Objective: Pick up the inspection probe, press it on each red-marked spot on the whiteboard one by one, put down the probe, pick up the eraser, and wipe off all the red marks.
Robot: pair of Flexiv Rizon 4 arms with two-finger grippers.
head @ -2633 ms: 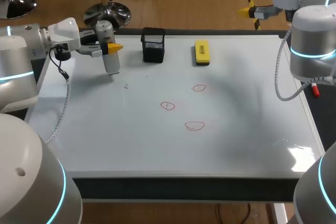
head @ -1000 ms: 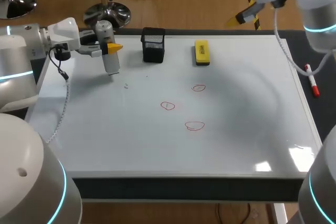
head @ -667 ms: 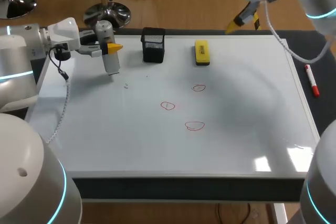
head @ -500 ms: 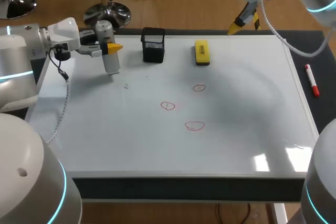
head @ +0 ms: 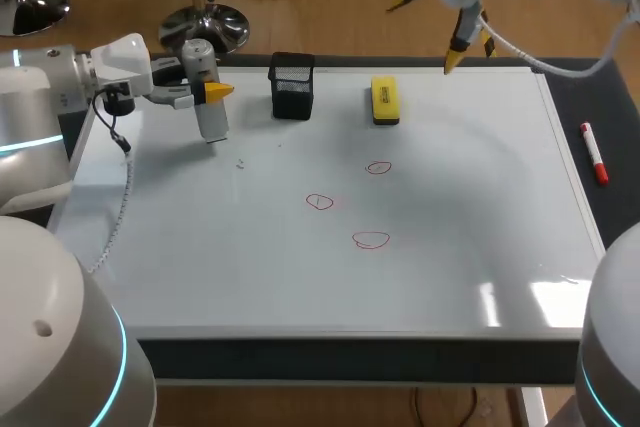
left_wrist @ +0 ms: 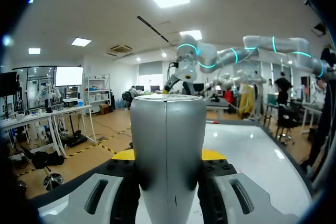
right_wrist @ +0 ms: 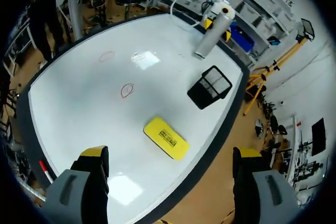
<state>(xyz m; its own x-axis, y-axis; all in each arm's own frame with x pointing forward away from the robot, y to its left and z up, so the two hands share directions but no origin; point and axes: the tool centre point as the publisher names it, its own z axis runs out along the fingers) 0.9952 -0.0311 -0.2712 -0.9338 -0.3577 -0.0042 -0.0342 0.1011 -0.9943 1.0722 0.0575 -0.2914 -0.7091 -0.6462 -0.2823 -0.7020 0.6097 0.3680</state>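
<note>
My left gripper is shut on the silver inspection probe, which it holds upright over the far left of the whiteboard. In the left wrist view the probe fills the space between the fingers of that gripper. Red marks lie mid-board. The yellow eraser rests near the far edge. My right gripper hangs open high above the far edge, right of the eraser; in its wrist view the eraser lies far below the gripper.
A black mesh holder stands left of the eraser, between it and the probe. A red marker lies on the dark strip beyond the board's right edge.
My right arm has swung left along the far edge, from the right corner to above and right of the eraser. The left arm and the probe have kept still.
</note>
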